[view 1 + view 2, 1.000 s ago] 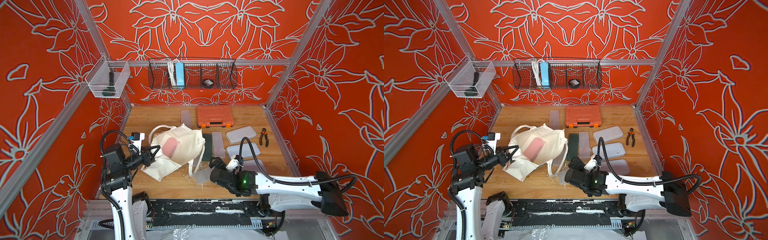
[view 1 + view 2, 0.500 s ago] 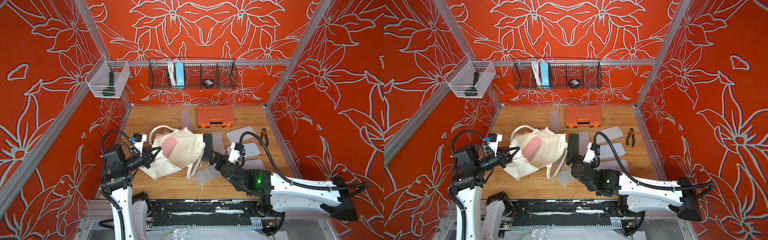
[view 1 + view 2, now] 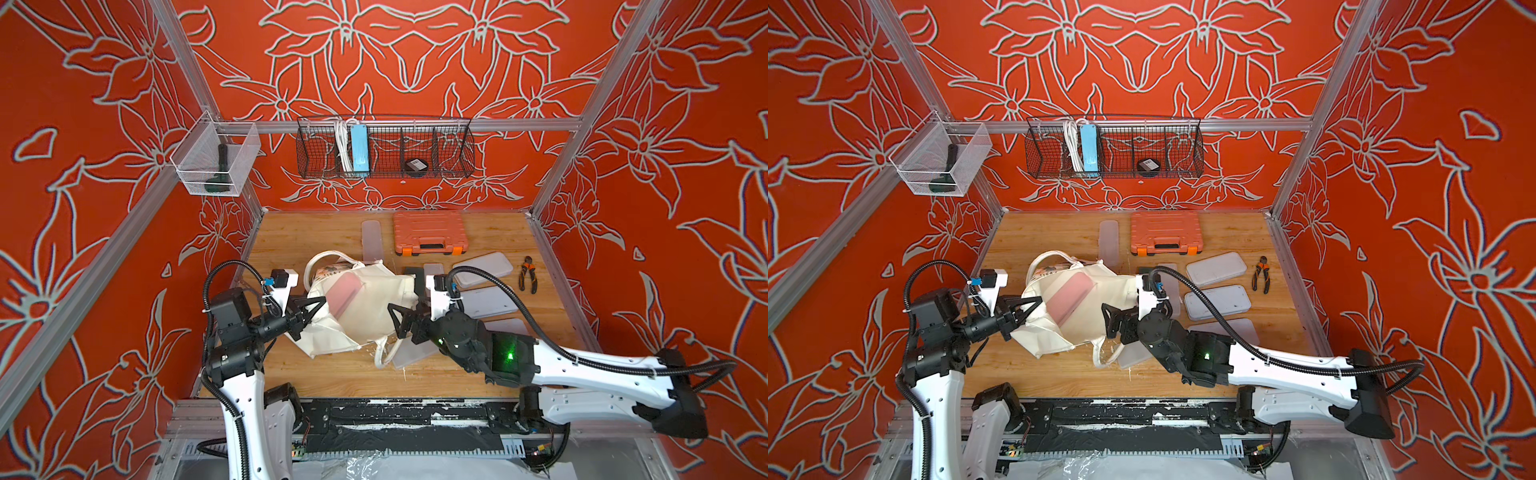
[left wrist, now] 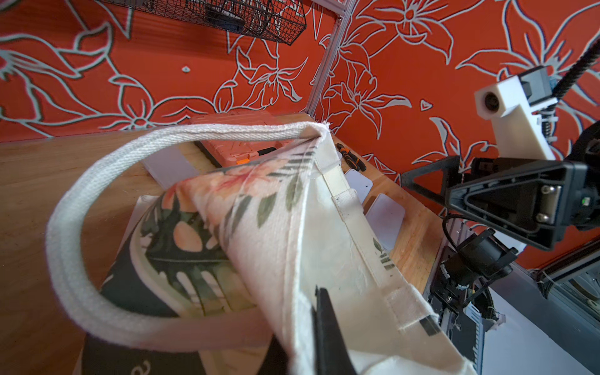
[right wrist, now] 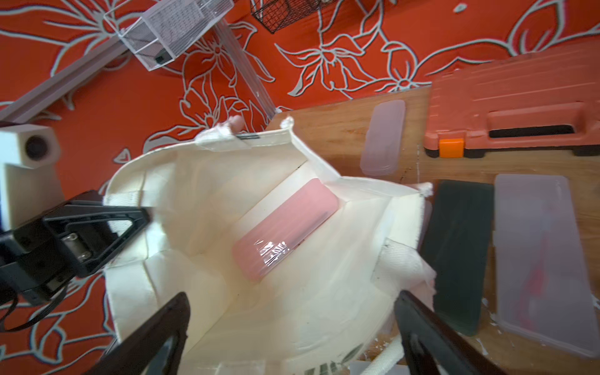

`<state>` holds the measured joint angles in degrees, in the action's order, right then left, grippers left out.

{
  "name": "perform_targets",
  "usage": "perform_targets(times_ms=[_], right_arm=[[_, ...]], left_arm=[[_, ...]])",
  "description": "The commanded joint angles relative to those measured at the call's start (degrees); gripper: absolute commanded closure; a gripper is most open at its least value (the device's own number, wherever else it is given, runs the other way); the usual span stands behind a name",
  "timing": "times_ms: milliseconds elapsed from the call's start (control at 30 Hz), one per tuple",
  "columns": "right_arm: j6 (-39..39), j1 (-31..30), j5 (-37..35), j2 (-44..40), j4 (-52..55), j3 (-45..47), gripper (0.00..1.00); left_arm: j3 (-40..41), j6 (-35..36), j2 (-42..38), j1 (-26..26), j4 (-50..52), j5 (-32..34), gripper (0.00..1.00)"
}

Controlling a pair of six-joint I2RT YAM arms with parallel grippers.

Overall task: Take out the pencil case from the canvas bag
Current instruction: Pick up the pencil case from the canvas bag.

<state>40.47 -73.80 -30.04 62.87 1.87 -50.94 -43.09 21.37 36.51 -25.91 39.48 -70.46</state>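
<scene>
The left gripper [image 3: 314, 306] pinches the rim of the cream canvas tote bag [image 3: 374, 309], holding its mouth open, while the right gripper [image 3: 397, 321], jaws wide, faces the pink rectangular pencil case [image 5: 285, 227] inside; next it should reach in and close on it.

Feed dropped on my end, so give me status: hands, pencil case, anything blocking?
Left hand shut on canvas bag rim. Right hand open at the mouth. Pencil case inside, untouched. Nothing blocking it.
</scene>
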Motion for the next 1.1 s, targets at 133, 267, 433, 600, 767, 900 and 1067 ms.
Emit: perform_targets(times_ms=[133,267,433,600,767,900,1067], right_arm=[[-7.71,0.67,8.76,3.93,-2.35,-3.51,0.02],[-9.06,0.76,9.97,6.91,-0.32,-6.15,0.02],[-11.24,1.03,12.6,10.24,0.96,-8.57,0.04],[-13.37,1.14,14.4,14.14,2.95,-11.0,0.09],[-15.22,1.2,15.27,17.38,3.56,-11.8,0.14],[-16.48,1.33,15.99,19.92,4.18,-12.3,0.18],[-17.87,1.33,16.13,23.79,5.83,-12.91,0.25]], left_arm=[[-4.86,13.88,3.57,1.33,8.75,-4.7,1.0],[-7.05,15.11,5.79,3.08,11.55,-4.38,1.0],[-8.87,16.43,7.76,5.64,14.69,-4.1,1.0],[-9.48,16.25,9.08,6.89,15.44,-3.46,1.0],[-10.55,16.07,10.45,7.37,16.34,-3.46,1.0],[-11.94,18.66,12.27,7.94,19.54,-3.2,1.0],[-14.17,22.5,15.34,8.87,24.43,-2.3,1.0]])
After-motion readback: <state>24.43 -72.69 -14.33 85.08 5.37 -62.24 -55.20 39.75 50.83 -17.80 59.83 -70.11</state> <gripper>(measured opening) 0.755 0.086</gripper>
